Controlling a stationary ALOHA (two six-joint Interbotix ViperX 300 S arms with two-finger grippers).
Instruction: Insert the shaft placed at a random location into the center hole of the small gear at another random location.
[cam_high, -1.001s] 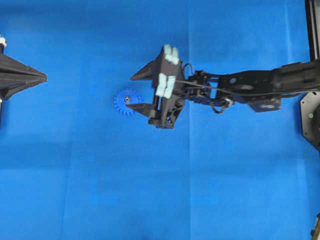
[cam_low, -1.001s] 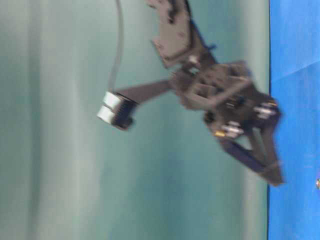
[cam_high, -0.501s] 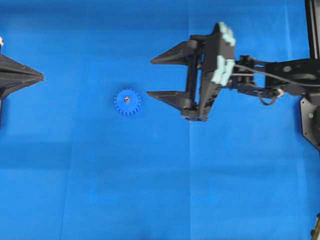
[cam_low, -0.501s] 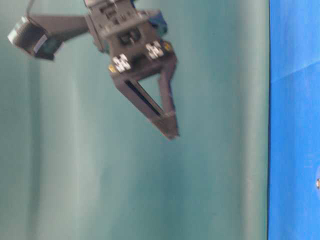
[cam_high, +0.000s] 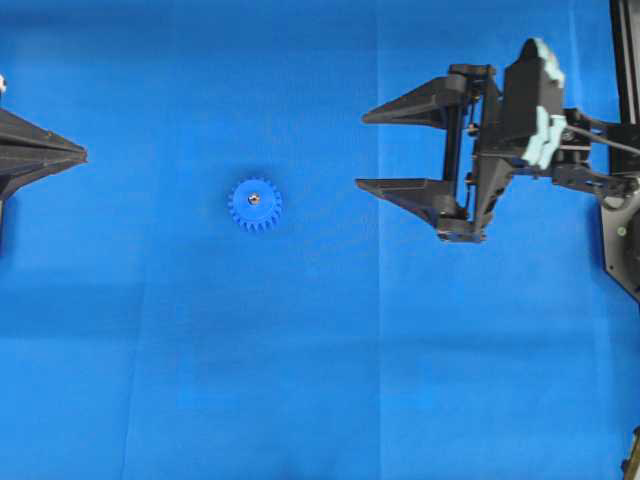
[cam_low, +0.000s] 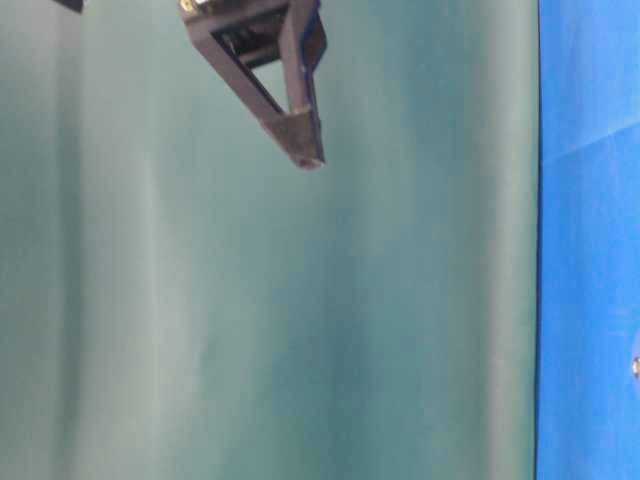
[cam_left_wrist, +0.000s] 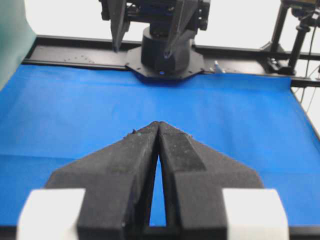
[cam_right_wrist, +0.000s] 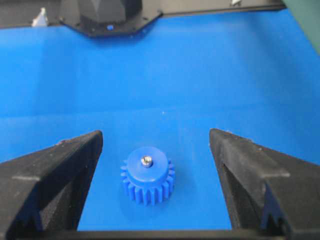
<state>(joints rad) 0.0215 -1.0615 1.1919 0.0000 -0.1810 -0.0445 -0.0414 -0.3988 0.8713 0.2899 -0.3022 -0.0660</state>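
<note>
Now shaft (cam_right_wrist: 146, 160) seated in small gear (cam_high: 254, 205) hub; right tool (cam_high: 361, 150) wide open, empty; left tool (cam_left_wrist: 159, 125) closed, empty.

Shaft (cam_high: 254, 197) in small gear (cam_high: 254, 205), between well-separated grippers.

The overhead view looks straight down on the blue tabletop (cam_high: 300, 380). The table-level view is turned sideways, catching only its edge. Each wrist camera looks low along its own end effector; the right one shares the small gear (cam_right_wrist: 147, 175) with the overhead
</note>
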